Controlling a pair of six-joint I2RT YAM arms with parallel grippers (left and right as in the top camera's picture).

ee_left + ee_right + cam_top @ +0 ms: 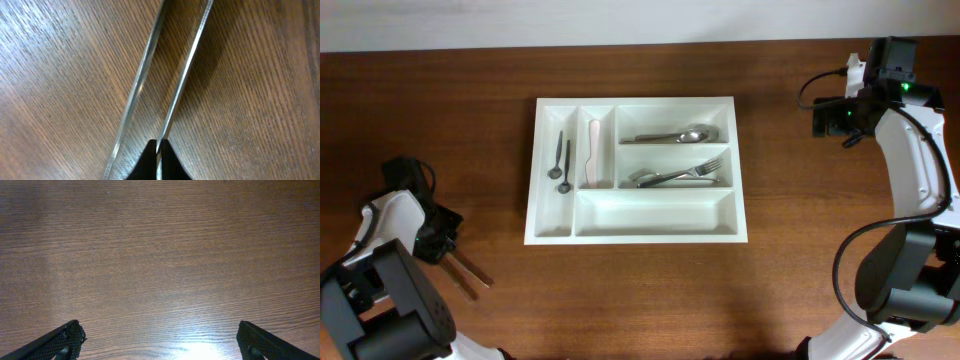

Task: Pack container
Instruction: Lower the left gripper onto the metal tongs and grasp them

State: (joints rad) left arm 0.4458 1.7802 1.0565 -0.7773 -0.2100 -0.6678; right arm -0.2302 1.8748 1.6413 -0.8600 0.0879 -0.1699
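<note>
The white cutlery tray (532, 170) lies at the table's middle. Its left upright slot holds two small dark spoons (561, 160), and the slot beside it holds a pale utensil (592, 152). The top long slot holds spoons (680, 134), the middle one holds forks (680, 176), and the bottom one is bare. My left gripper (445, 250) is down at the table's front left. In the left wrist view it (159, 145) is shut on a thin metal utensil (185, 75) lying on the wood, with a second one (140, 85) alongside. My right gripper (159, 340) is open and empty.
The two thin utensils (470, 272) lie on the wooden table, well left of and in front of the tray. My right arm (830, 118) is at the far right back, over bare wood. A pale wall runs along the table's back edge.
</note>
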